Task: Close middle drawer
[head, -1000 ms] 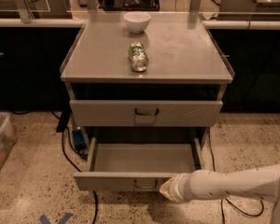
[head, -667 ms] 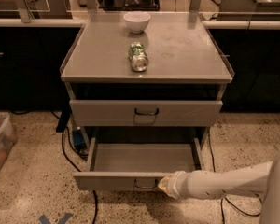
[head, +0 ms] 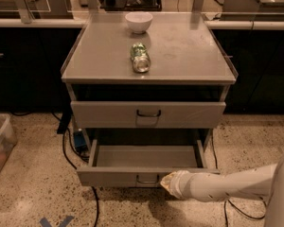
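Wide, shallow grey metal middle drawer (head: 113, 176): pulled out towards the near side, under the taller grey upper drawer (head: 104, 113); rigid, probably light on its runners; push the flat front beside the dark wire handle (head: 147, 179); white gripper (head: 167, 181) at that front, just right of the handle; gripper closed.

We look into what appears to be a robot test lab: a grey metal bench (head: 189, 56) on a speckled floor (head: 33, 188), dark counters (head: 28, 22) behind, trailing cables (head: 66, 150), a blue tape mark (head: 57, 221) and a plastic bin (head: 0, 145). The gripper (head: 166, 181) sits at the open middle drawer (head: 113, 176) front.
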Controlling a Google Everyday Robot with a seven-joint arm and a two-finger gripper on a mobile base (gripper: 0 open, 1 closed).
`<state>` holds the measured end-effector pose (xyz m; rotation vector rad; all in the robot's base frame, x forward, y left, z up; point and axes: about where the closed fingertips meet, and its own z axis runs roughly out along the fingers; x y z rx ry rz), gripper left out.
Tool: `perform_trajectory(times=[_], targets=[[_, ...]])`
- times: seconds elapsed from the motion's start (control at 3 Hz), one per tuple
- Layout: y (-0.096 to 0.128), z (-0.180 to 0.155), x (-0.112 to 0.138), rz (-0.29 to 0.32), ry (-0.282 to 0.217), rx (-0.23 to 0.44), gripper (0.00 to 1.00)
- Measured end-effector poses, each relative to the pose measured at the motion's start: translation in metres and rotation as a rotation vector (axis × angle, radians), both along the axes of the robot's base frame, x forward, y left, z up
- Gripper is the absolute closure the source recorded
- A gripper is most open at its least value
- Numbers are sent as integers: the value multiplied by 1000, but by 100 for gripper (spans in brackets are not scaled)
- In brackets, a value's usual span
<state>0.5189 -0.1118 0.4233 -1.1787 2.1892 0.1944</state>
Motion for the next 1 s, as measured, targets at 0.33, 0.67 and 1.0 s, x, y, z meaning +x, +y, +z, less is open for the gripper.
perform_trajectory(times=[0.33, 0.67, 1.0], targets=[[-1, -3, 10, -23, -3, 34, 100], [1, -7, 26, -46, -23, 66, 100], [7, -9, 49, -65, -60, 96, 100]])
